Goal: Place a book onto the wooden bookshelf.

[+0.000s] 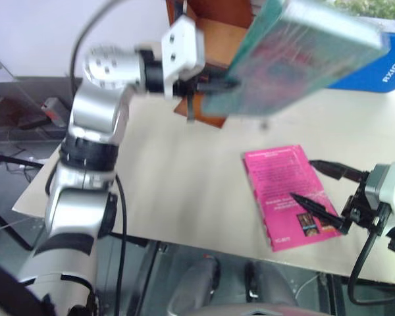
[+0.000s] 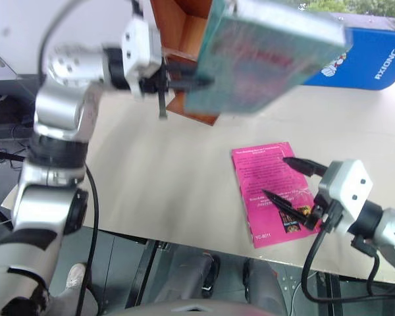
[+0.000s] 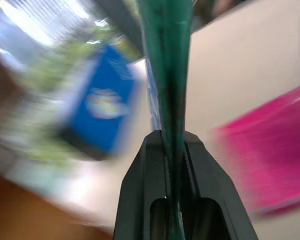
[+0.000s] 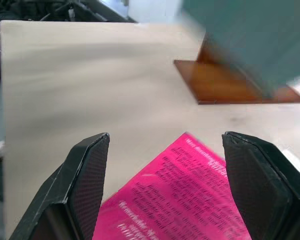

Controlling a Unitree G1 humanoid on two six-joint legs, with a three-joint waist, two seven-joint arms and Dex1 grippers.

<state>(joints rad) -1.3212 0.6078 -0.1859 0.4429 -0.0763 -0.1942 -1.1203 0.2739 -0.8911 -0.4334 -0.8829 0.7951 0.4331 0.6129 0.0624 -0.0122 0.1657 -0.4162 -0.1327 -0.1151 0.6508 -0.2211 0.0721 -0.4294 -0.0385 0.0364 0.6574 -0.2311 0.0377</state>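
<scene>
Tabletop (image 1: 171, 184): book (image 1: 296, 59) aloft in left claw (image 1: 214, 85)

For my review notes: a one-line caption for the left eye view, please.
Left gripper holds the teal book aloft before the wooden bookshelf; open right gripper hovers over the pink book.

Left gripper (image 2: 196, 81) clamped on edge of teal book (image 2: 270, 52), book held in air, tilted, in front of bookshelf (image 2: 184, 39). Right gripper (image 2: 291, 181) spread wide over pink book (image 2: 271, 191), flat on table (image 2: 158, 178). Blue case (image 2: 375, 62) behind, on table.
</scene>
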